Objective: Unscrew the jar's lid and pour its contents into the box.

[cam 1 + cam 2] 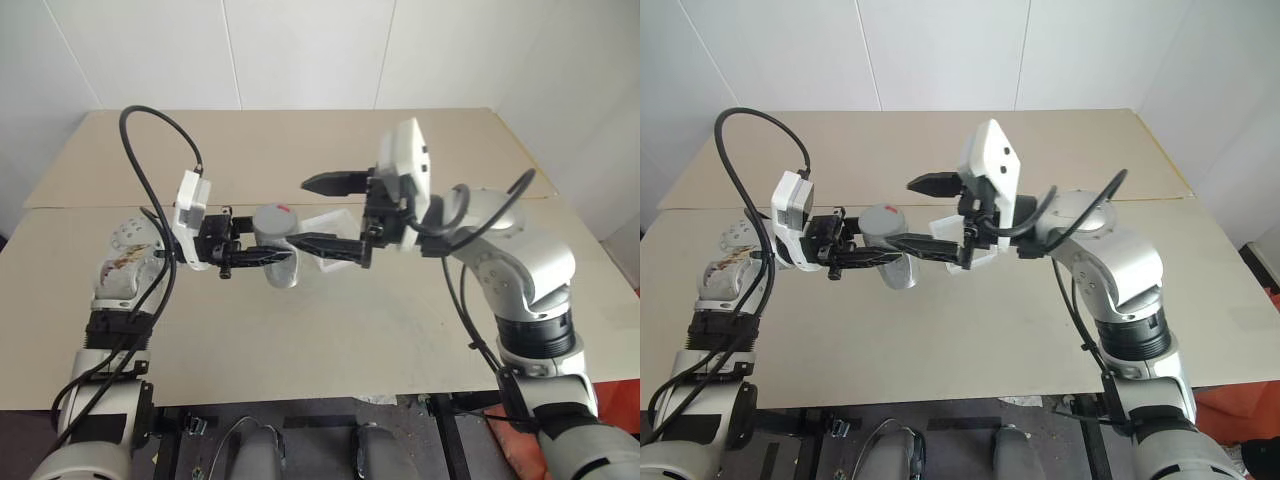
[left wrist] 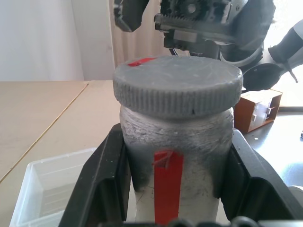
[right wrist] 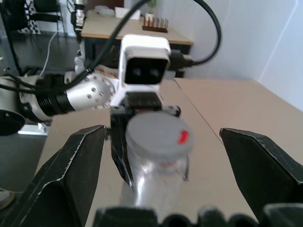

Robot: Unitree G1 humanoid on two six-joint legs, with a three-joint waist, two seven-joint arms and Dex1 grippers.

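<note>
Here the left gripper [image 1: 262, 258] pinches the jar [image 1: 277, 250] upright above the table, and its lid [image 2: 177, 86] sits straight ahead of the right gripper [image 1: 335, 212], whose spread fingers are still short of it, the nearer arm for unscrewing.
</note>
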